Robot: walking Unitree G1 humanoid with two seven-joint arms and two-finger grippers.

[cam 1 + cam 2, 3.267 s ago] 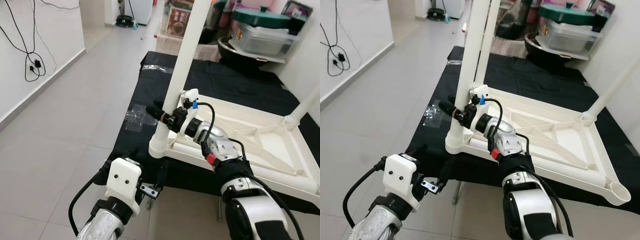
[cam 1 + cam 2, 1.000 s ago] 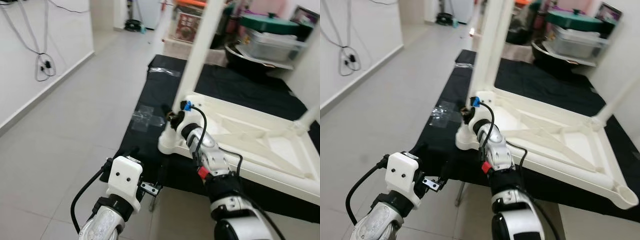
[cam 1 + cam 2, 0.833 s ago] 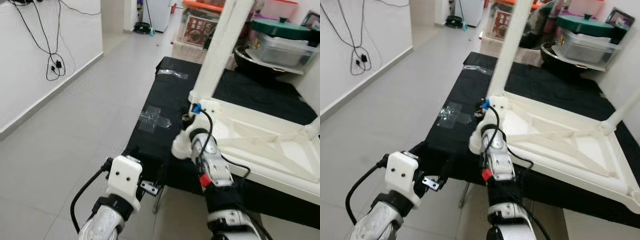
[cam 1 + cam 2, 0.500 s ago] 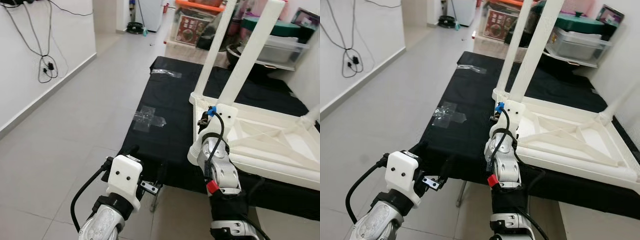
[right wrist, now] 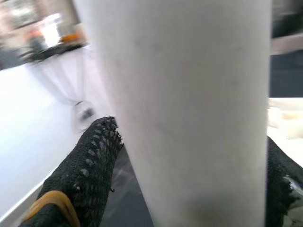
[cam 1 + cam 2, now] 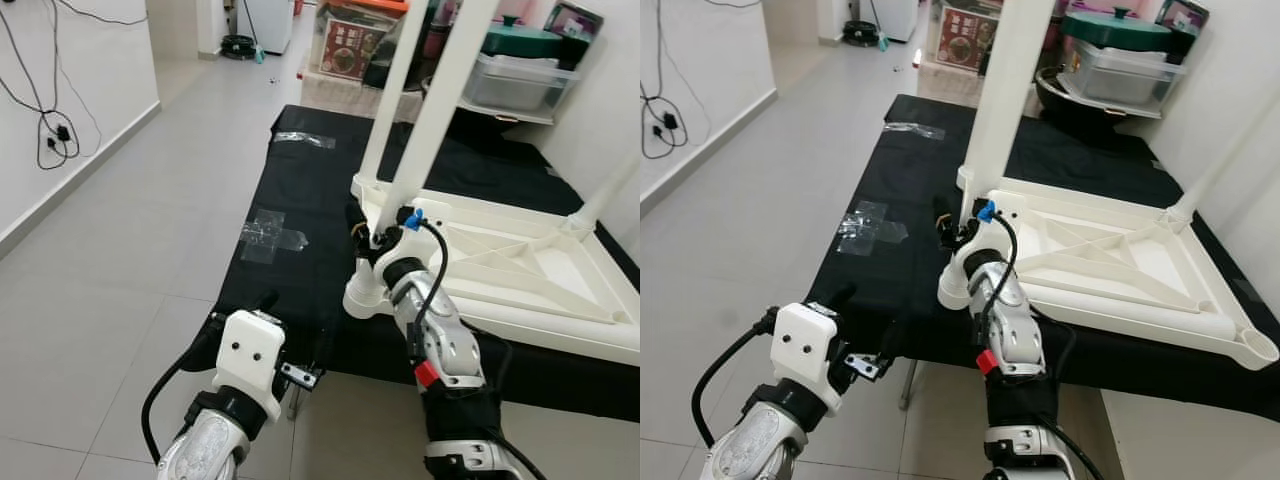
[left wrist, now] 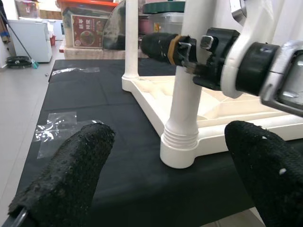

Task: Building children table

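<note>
Gripping the white table leg (image 6: 428,110) low down, right gripper (image 6: 362,232) clamping its fingers around it just above the socket. Standing upright at the near corner of the upturned table (image 6: 520,270), lying on the black surface (image 6: 300,190). Hanging low beside the surface edge, left gripper (image 7: 161,189) spreading wide, holding nothing.

My home's tiled room, grey floor tiles (image 6: 120,230), stacked storage tubs (image 6: 515,80), wall cables (image 6: 45,120), fridge (image 6: 268,20) beyond
</note>
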